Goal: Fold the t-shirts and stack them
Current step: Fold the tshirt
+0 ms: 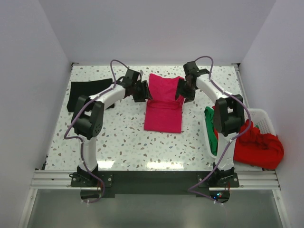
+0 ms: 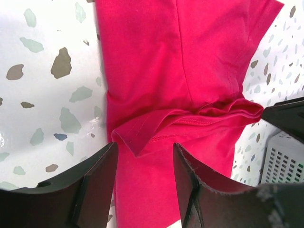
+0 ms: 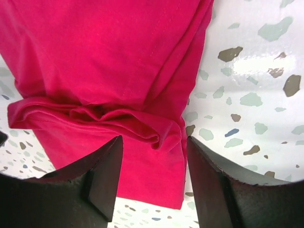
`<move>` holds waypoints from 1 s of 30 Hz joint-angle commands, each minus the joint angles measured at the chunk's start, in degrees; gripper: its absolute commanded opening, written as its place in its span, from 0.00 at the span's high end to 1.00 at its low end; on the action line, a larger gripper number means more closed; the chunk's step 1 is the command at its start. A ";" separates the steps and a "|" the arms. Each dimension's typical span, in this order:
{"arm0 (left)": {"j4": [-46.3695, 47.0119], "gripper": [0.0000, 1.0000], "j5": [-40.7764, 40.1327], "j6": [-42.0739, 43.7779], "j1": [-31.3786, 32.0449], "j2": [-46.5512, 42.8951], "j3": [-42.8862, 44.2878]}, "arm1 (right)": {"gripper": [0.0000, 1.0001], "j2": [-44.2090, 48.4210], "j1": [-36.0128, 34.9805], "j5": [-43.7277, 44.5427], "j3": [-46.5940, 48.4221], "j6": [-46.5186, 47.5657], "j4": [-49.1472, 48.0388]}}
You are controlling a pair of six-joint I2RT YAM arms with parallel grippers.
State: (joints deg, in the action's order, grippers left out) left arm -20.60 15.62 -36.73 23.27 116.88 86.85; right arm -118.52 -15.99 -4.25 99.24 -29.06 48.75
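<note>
Black t-shirt lies flat on the table, well to the left of the pink t-shirt, apart from it and untouched.

Left gripper sits at the pink t-shirt's left edge, about halfway along it. Jaws are apart w/ nothing pinched; in the wrist view they straddle a rumpled sleeve hem and the cross-wise ridge.

The pink t-shirt is mid-table btwn the two grippers, already narrowed to a long strip. The far part looks a bit wider than the near part, w/ a raised crease running across where the grippers are.

Right gripper mirrors this at the pink t-shirt's right edge, jaws also apart and holding nothing, over the bunched end of the same crease.

Green t-shirt and red t-shirt hang over the white basket, well right of the pink t-shirt.

Step in hand, prob.: the cross fold on the pink one. To do it well:
- pinch every layer at the crease ends, not just the top hem
- both sides at the same height and same pace, else the strip skews
- carry the fold straight along the shirt's length, edges lined up
- lay it flat before letting go and lift straight up so no cloth snags
- the loose left sleeve hem needs tucking, or it'll stick out of the stack.
</note>
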 commanded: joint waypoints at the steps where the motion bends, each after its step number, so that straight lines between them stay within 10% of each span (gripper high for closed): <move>1: 2.21 0.45 0.11 1.93 -0.15 -4.63 -3.76 | 0.40 4.34 0.17 0.39 2.27 2.07 0.56; 14: 10.41 0.45 1.62 4.91 6.25 -13.96 -18.38 | 0.43 -0.12 -7.83 -12.27 -0.64 1.81 -2.35; 30: 13.22 0.46 -0.68 8.61 13.38 -11.85 -28.22 | 0.44 -8.48 -8.36 -7.01 6.05 -0.91 -3.57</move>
State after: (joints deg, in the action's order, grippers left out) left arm -8.34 16.23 -29.36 36.73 105.21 60.62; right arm -127.44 -24.36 -14.70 101.82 -28.93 46.81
